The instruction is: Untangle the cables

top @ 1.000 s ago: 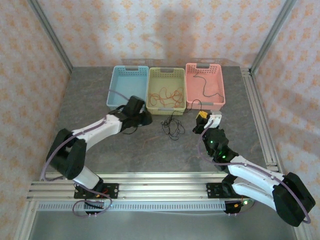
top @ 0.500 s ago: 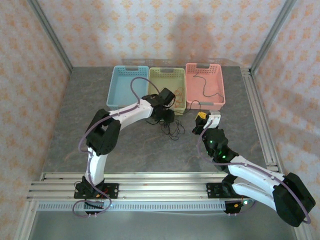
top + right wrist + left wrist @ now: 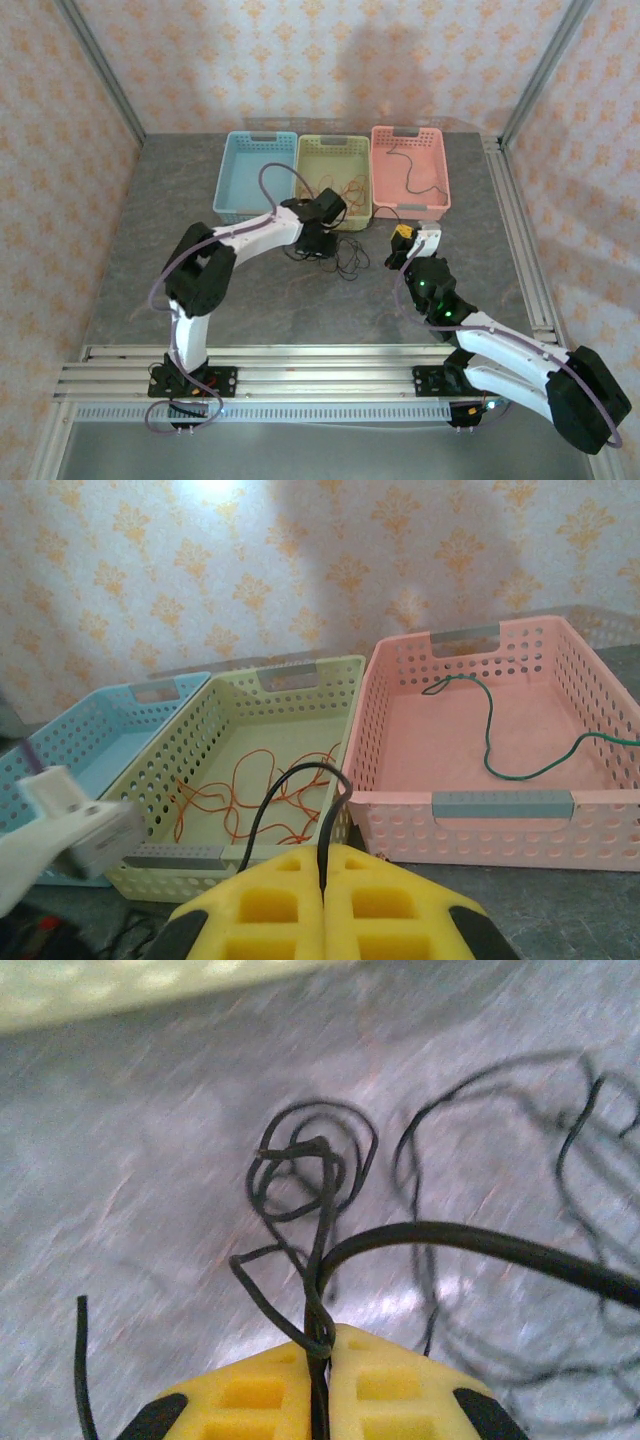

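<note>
Cables first: left gripper [image 3: 320,1352] is clamped on a strand of the black tangle [image 3: 310,1175]. The strand comes straight up out of the seam between the yellow pads [image 3: 255,1390] into a small knotted loop just ahead of the tips. The rest of the tangle sprawls right of that on the grey table [image 3: 260,300]. The left wrist view is motion-blurred, so individual crossings in the knot are hard to separate, and the far loops run off the right edge. A thicker black lead [image 3: 480,1245] arcs from near the pads to the right edge; I can't tell what it belongs to. From the top view the tangle sits just in front of the yellow-green basket [image 3: 300,675], with the left wrist hanging over its left part and hiding some of it. Right gripper [image 3: 322,865] is also pinched shut, on a black cable [image 3: 300,772] that rises from the pad seam, arches left and drops out of sight behind the pads, so its far end is not traceable. That gripper is held above the table near the front of the pink basket [image 3: 500,830], well apart from the left one. An orange-red cable [image 3: 270,790] lies loosely coiled inside the yellow-green basket. A thin dark green cable [image 3: 490,735] lies in the pink basket, with its right end cut off by the frame edge. The blue basket [image 3: 60,750] is partly blocked by the left arm's white link [image 3: 70,830], which is blurred at lower left.
</note>
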You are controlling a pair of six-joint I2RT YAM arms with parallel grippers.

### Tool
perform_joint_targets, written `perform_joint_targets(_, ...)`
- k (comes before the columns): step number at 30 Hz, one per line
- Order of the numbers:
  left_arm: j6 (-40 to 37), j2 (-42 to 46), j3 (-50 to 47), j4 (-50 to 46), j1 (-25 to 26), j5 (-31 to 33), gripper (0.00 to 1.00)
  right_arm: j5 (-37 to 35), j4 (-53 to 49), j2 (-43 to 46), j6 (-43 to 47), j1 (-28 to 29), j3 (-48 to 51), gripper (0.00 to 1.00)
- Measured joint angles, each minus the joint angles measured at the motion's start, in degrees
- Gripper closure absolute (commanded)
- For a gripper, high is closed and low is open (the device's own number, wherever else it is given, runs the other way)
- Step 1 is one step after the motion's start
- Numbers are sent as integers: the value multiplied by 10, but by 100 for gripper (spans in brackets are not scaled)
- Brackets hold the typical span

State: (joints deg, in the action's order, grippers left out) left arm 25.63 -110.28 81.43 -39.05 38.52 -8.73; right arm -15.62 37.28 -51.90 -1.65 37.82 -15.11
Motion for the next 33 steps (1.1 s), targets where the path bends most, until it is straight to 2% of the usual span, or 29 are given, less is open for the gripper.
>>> perform_joint_targets(6, 16, 128, -102, 3, 0, 44, 87, -26, -2, 1, 0, 0, 0, 100)
perform_joint_targets(12, 37, 205, -161, 2, -10, 83, 81, -63, -2, 1, -1, 0, 0, 100)
perform_joint_targets(23, 63, 277, -206, -19, -34, 150, 80, -85, -4, 3, -1, 1, 0, 100)
perform_joint_targets(28, 68, 299, -223, -42, -50, 181, 73, -122, -9, 6, -3, 1, 0, 100)
perform_joint_targets(33, 70, 309, -237, -58, -68, 197, 74, -146, -15, 7, -9, -1, 0, 100)
